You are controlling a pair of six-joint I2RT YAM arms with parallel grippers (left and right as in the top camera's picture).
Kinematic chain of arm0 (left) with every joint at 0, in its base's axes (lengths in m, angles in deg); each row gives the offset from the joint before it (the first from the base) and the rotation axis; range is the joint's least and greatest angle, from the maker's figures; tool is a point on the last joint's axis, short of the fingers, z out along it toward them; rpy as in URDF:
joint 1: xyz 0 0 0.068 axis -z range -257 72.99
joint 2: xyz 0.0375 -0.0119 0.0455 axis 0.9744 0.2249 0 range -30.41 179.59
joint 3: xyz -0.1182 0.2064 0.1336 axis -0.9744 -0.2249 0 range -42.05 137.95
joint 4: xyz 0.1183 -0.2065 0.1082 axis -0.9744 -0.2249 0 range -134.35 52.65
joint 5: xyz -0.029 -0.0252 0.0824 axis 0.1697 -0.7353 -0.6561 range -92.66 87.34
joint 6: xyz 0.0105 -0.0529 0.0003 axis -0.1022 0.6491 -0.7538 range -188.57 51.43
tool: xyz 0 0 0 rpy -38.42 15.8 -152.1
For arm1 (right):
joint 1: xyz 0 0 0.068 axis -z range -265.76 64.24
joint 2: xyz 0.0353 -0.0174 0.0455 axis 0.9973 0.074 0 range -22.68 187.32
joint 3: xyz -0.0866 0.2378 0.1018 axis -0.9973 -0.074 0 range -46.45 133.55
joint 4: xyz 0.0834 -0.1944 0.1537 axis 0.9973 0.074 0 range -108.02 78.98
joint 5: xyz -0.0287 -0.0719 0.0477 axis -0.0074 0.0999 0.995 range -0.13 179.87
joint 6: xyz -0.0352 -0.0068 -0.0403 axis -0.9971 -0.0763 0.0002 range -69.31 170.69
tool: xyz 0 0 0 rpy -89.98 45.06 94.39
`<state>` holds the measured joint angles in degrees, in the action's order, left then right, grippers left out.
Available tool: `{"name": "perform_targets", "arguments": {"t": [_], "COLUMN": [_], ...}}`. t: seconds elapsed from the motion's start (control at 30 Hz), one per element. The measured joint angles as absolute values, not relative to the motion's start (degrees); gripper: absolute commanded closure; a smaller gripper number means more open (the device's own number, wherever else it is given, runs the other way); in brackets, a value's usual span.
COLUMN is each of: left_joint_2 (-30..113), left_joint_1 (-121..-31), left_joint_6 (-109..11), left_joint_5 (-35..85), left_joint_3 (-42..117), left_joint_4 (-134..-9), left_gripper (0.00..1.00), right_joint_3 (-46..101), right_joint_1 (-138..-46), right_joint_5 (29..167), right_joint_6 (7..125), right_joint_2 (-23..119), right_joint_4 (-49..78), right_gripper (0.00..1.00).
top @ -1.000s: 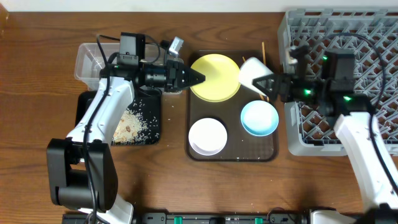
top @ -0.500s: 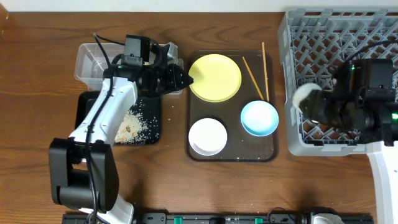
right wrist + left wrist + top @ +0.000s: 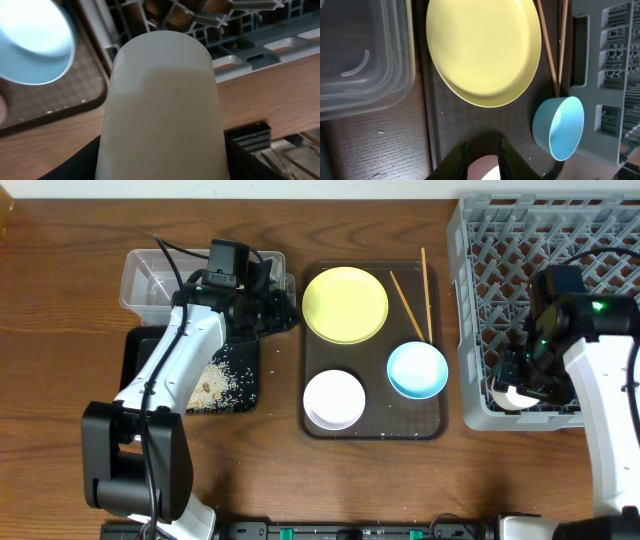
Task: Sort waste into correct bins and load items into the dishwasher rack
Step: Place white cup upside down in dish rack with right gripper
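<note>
One cup [image 3: 162,100], clamped in right tool [image 3: 517,383], has reached the rack [image 3: 500,240]; left tool [image 3: 482,150] ajar.

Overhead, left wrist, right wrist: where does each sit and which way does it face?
Overhead: above the table, looking straight down; left arm and right arm show.
Left wrist: on the left arm, looking down past the left fingers at yellow plate, chopsticks, blue bowl.
Right wrist: on the right arm, white cup between the right fingers, rack behind.
Shared: the blue bowl is in all three.
</note>
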<state>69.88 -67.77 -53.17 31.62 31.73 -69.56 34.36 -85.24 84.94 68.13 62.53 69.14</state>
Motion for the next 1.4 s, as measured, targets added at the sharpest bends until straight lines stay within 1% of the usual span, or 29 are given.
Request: {"name": "perform_targets", "arguments": {"t": [0.3, 0.57, 0.83, 0.9, 1.03, 1.13, 1.17, 1.4], "left_joint_2": [69.9, 69.9, 69.9, 69.9, 69.9, 69.9, 69.9, 69.9], "left_joint_1": [-67.8, -67.8, -67.8, -67.8, -67.8, -67.8, -67.8, -67.8], "left_joint_6": [-53.2, -53.2, -53.2, -53.2, -53.2, -53.2, -53.2, -53.2], "left_joint_5": [31.4, 31.4, 31.4, 31.4, 31.4, 31.4, 31.4, 31.4], "left_joint_3": [31.7, 31.7, 31.7, 31.7, 31.7, 31.7, 31.7, 31.7], "left_joint_4": [-69.9, -70.4, -70.4, -70.4, -70.4, -70.4, -70.4, -70.4], "left_gripper": [0.77, 0.77, 0.77, 0.77, 0.77, 0.76, 0.76, 0.76], "right_joint_3": [34.4, 34.3, 34.2, 34.2, 34.1, 34.0, 34.0, 34.0], "right_joint_1": [-85.2, -83.3, -83.2, -83.2, -83.2, -83.2, -83.2, -83.2], "right_joint_5": [83.1, 82.1, 82.3, 82.6, 82.8, 83.0, 83.0, 83.2], "right_joint_6": [68.1, 68.1, 68.1, 68.1, 68.1, 68.0, 68.0, 67.9], "right_joint_2": [66.6, 68.9, 70.9, 71.3, 72.4, 73.0, 73.1, 73.1], "right_joint_4": [67.9, 65.7, 64.5, 64.6, 65.0, 65.1, 65.1, 64.8], "right_gripper": [0.46, 0.50, 0.46, 0.42, 0.25, 0.17, 0.13, 0.05]}}
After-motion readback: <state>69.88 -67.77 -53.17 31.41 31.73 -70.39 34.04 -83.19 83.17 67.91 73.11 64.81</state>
